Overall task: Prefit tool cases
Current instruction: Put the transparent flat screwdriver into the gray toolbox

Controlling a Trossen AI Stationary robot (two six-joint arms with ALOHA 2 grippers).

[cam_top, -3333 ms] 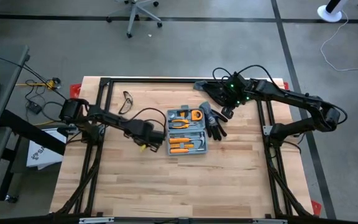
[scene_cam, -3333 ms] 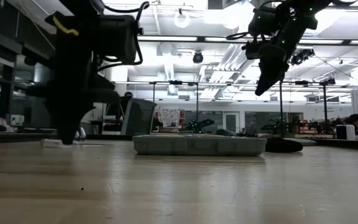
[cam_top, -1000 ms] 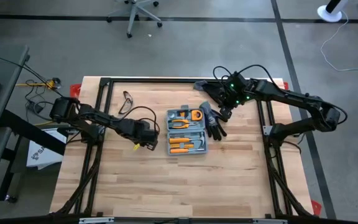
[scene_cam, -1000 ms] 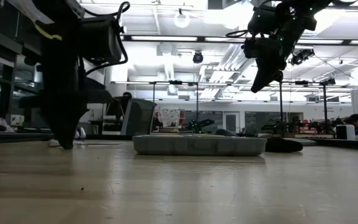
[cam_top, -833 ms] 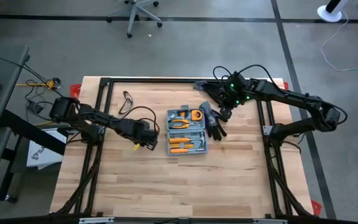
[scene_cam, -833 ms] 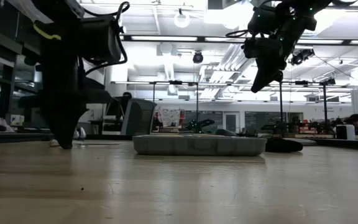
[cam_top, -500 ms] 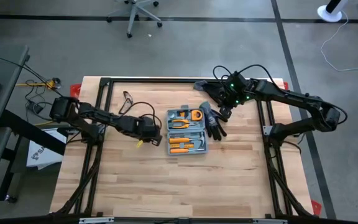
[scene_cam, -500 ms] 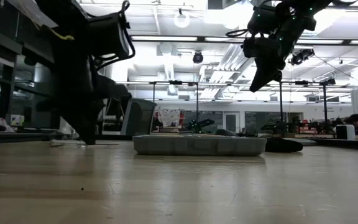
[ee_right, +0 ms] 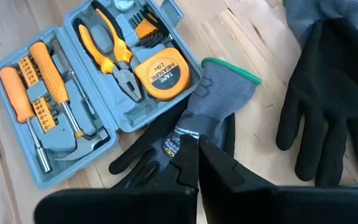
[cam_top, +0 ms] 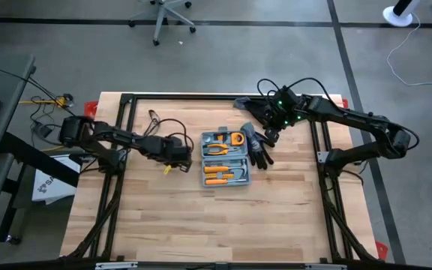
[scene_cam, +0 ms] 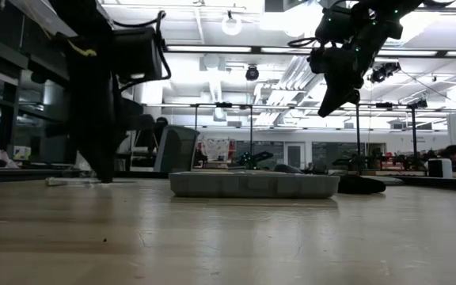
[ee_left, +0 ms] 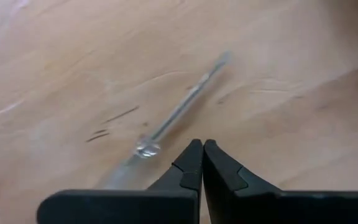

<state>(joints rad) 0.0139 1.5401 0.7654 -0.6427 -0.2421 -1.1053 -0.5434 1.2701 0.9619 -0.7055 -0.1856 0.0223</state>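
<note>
From above, the tool case (cam_top: 225, 159) is lying open near the middle of the wooden table (cam_top: 201, 225), holding orange-handled tools: pliers and a round tape measure in its far half, a screwdriver and a hammer in its near half. Work gloves (cam_top: 257, 147) are lying against the case's right side. The left gripper (cam_top: 169, 168) is hanging just left of the case, its fingers pressed together on nothing. The right gripper (cam_top: 269, 138) is hanging over the far-right gloves, also closed and empty. A pair of glasses (cam_top: 153, 120) is sitting far left on the table.

From table height, the case (scene_cam: 253, 184) is showing as a low grey tray, with the left gripper (scene_cam: 104, 176) reaching down to the boards on its left and the right gripper (scene_cam: 328, 109) hanging high above its right end.

In the left wrist view, the closed left gripper (ee_left: 202, 146) is pointing at bare wood beside a clear, thin rod-like piece (ee_left: 173, 121) lying flat.

In the right wrist view, the case (ee_right: 89, 84) is holding pliers (ee_right: 107, 46), a yellow tape measure (ee_right: 162, 73), a screwdriver (ee_right: 33, 87), rows of bits and a small hammer. The closed right gripper (ee_right: 197, 146) is sitting above a grey glove (ee_right: 219, 99); a black glove (ee_right: 328, 118) is lying beside it.
</note>
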